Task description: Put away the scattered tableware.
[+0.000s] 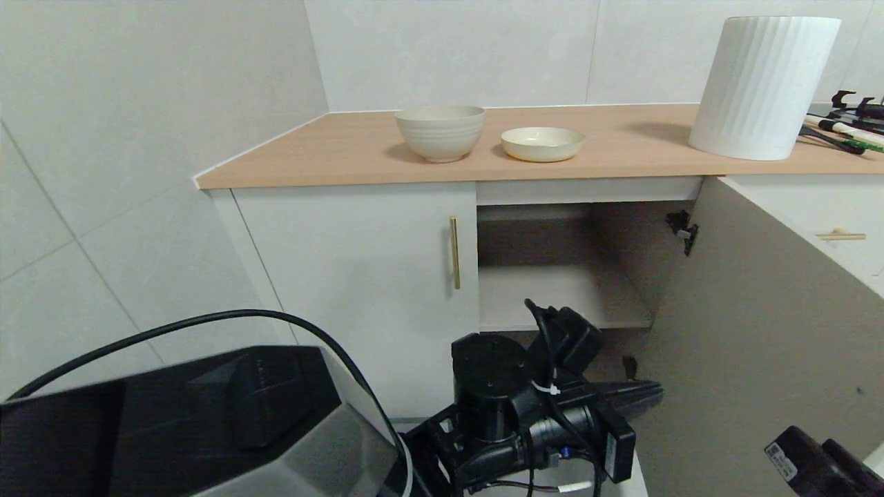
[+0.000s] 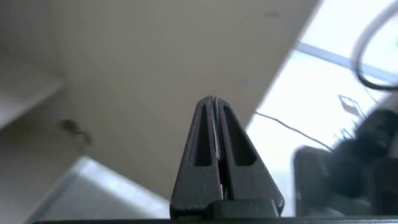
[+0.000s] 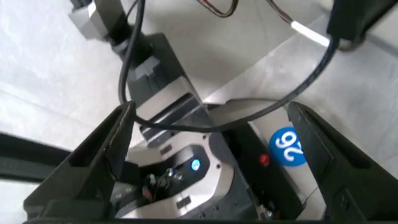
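The bowl (image 1: 440, 132) and the dish (image 1: 543, 143) stand near each other on the counter (image 1: 311, 155), above the cabinet (image 1: 552, 297). Its right door (image 1: 760, 345) is open, so that step looks done, but neither piece is put away yet. The left gripper (image 2: 212, 109) is low before the cabinet, fingers pressed together, holding nothing. The right gripper (image 3: 224, 155) is spread wide and holds nothing.

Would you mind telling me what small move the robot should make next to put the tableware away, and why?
Probably raise the left end effector toward the bowl and open it: it is shut and empty, low before the open cabinet, while the bowl and the dish stand on the counter, not yet put away.
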Motion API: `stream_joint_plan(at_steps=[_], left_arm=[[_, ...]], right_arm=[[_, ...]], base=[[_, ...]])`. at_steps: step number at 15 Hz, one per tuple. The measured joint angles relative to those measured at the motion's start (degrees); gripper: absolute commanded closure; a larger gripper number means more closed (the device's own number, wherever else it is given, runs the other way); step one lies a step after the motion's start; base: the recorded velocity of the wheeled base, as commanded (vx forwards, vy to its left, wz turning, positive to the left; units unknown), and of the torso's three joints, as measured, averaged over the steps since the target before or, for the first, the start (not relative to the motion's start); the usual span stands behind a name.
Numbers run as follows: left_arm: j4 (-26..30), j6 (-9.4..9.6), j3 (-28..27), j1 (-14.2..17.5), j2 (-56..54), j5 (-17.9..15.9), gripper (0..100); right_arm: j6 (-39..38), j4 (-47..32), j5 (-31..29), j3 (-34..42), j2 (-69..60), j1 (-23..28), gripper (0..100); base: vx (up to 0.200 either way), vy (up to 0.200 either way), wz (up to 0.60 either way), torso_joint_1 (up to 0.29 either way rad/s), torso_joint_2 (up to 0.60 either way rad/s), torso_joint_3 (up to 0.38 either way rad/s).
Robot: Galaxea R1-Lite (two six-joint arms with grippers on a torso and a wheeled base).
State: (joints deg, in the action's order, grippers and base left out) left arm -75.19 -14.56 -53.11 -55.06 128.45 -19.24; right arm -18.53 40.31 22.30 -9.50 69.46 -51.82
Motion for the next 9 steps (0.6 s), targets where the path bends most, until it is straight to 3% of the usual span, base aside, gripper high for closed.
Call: stream_joint_plan(at_steps=[3,5,9], left_arm=[[0.80,0.05,1.85,2.28,-2.74,-0.05,100],[3.69,0.05,4.67,5.49,-7.78,0.02,100],[17.01,0.13,10.78,15.08,-22.47,0.00,100]], right_arm=[[-0.18,-0.16,-3.19,-1.99,0.41,2.95,0],[-0.24,-0.60,-6.12,-4.89,1.78,6.29,0],[-0.21,-3.78,-13.00,-10.24,3.44,9.16,0]], base=[[0.000,0.000,0.00,0.000,0.00,0.000],[0.000,0.000,0.00,0.000,0.00,0.000],[0.000,0.000,0.00,0.000,0.00,0.000]])
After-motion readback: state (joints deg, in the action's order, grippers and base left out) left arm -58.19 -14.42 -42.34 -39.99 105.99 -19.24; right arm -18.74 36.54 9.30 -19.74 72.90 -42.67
